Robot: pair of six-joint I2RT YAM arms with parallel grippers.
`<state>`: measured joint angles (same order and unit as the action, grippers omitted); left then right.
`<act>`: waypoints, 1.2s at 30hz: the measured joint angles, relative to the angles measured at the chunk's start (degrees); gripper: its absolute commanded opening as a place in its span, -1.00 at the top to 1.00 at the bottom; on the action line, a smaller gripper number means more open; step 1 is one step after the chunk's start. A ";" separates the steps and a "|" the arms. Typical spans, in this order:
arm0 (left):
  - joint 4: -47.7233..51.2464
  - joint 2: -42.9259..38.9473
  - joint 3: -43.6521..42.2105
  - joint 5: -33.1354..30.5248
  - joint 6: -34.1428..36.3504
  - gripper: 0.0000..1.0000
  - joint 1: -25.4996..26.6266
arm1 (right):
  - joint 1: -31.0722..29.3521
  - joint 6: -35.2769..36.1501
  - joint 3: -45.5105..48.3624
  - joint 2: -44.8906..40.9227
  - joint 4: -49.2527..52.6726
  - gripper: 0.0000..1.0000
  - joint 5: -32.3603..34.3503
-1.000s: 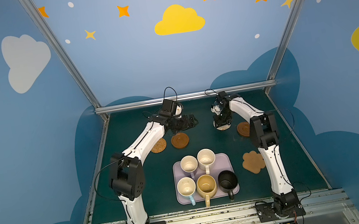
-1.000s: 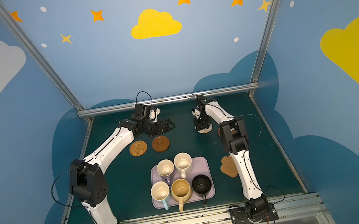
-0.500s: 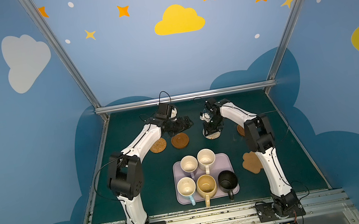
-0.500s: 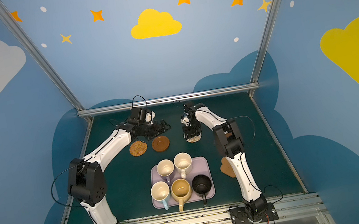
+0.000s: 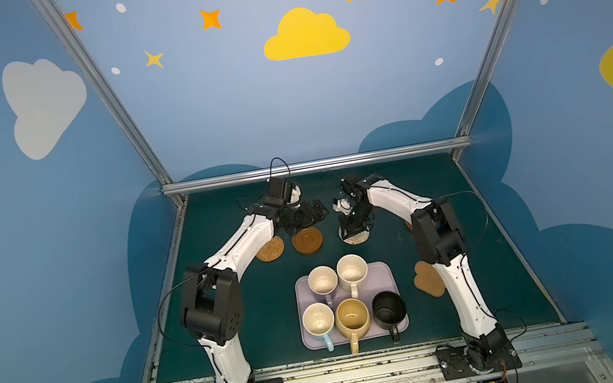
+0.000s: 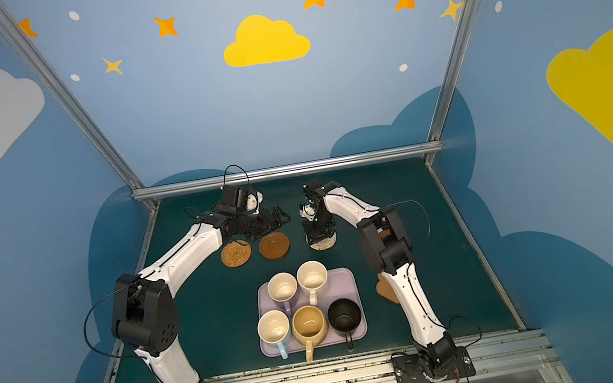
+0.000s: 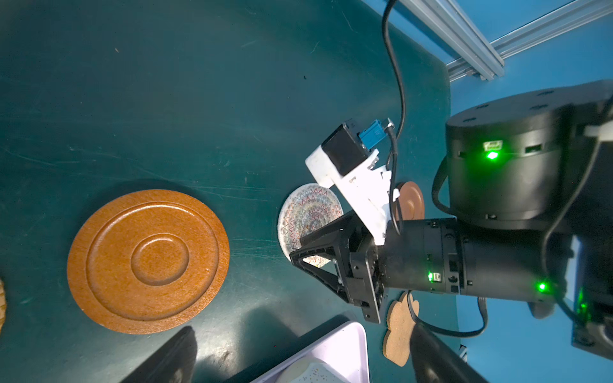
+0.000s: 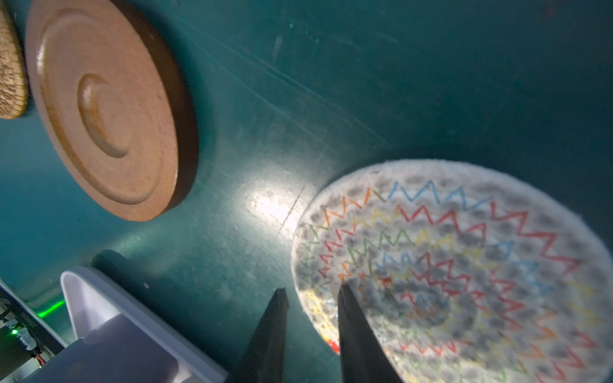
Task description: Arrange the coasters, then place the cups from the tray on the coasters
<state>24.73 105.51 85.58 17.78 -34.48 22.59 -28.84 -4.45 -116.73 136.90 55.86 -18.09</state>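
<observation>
My right gripper (image 5: 353,229) (image 8: 311,291) points down at the whitish woven coaster (image 5: 358,238) (image 8: 464,265). Its jaws stand narrowly apart: one fingertip rests on the coaster, the other on the mat beside the rim. The left gripper (image 5: 315,214) (image 7: 302,328) hovers wide open and empty behind a brown grooved coaster (image 5: 307,241) (image 7: 148,262). A tan woven coaster (image 5: 270,249) lies left of that. A second brown disc (image 7: 411,199) and the paw-shaped cork coaster (image 5: 427,280) lie by the right arm. All the cups stand on the lilac tray (image 5: 387,271), among them the black one (image 5: 388,307).
The tray's far corner (image 8: 99,298) lies close to the right fingers. An aluminium rail (image 5: 313,166) and blue walls bound the green mat at the back and sides. The right arm's elbow (image 5: 436,234) hangs over the mat right of the tray.
The right gripper has travelled left and nearer, with the whitish coaster moving along under it toward the brown disc. The left gripper has drawn back slightly to the left, still open.
</observation>
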 measured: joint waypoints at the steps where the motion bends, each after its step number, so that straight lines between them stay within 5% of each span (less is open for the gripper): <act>1: 0.00 0.00 0.00 0.00 -0.07 -0.99 0.00 | -0.13 -0.07 -0.37 0.11 0.00 0.44 0.02; 17: -0.66 -0.02 -0.90 0.02 -0.48 -0.99 0.07 | -0.59 -1.31 -0.52 0.31 -1.92 0.40 1.20; 27: -0.74 -1.70 -0.72 -1.84 1.90 -0.99 2.32 | 0.20 -1.33 5.88 -10.36 -6.47 0.26 2.69; 30: -0.20 -2.34 0.96 -2.19 3.43 -0.99 3.13 | 1.09 -1.55 8.28 -14.47 -8.33 0.09 3.34; 35: -0.28 -2.69 3.56 -2.05 6.80 -0.99 4.66 | 3.74 -2.91 17.05 -22.14 -12.46 -0.40 4.76; 36: -0.50 -2.86 3.61 -1.95 7.52 -0.99 5.09 | 4.31 -3.28 18.93 -23.58 -13.31 -0.62 5.11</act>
<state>24.23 102.65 89.19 15.84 -26.96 27.68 -24.53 -7.73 -97.80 113.32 42.54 -12.97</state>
